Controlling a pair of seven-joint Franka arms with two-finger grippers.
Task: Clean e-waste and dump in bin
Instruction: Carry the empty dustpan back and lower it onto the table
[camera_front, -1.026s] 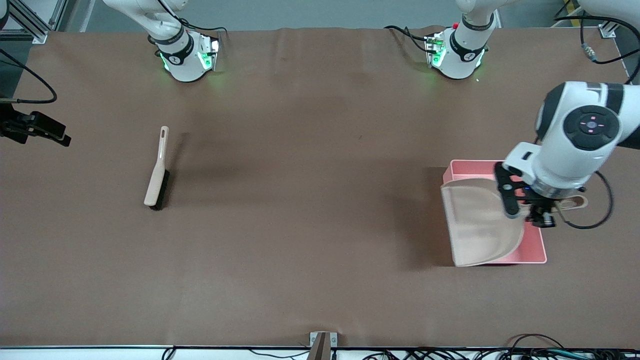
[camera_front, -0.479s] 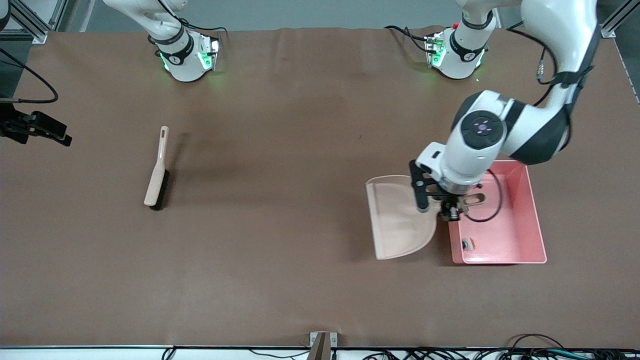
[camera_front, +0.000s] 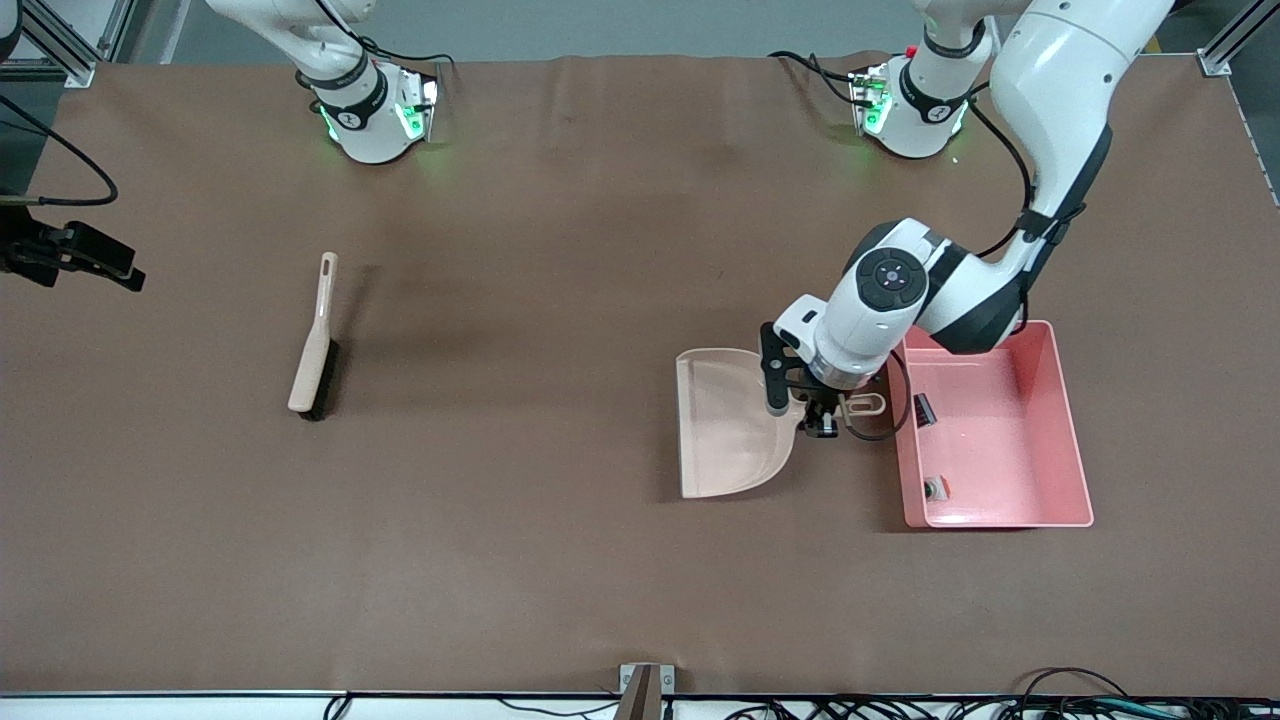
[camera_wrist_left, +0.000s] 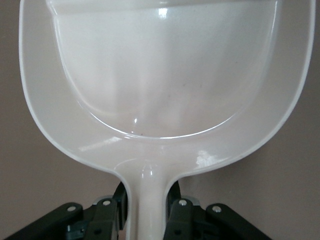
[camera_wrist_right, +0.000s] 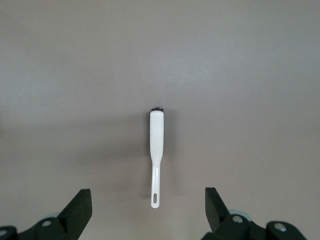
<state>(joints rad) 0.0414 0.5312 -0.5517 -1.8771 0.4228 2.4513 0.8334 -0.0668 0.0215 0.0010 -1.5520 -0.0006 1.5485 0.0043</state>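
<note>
My left gripper (camera_front: 815, 420) is shut on the handle of the beige dustpan (camera_front: 730, 430), held low over the table beside the pink bin (camera_front: 1072, 420), toward the right arm's end. In the left wrist view the dustpan (camera_wrist_left: 160, 75) is empty and my fingers (camera_wrist_left: 112, 210) clamp its handle. The dark stubby e-waste piece (camera_front: 922, 410) and the white-grey piece (camera_front: 936, 488) lie in the bin. My right gripper (camera_wrist_right: 147, 195) is open and empty, high over the brush (camera_wrist_right: 156, 135).
The beige brush with dark bristles (camera_front: 314, 350) lies on the brown table toward the right arm's end. Black gear (camera_front: 70, 255) juts in at that end's edge. Cables run along the table edge nearest the front camera.
My left gripper has carried the dustpan off the bin toward the table's middle and lower. The two parts now show inside the bin. The brush has not moved.
</note>
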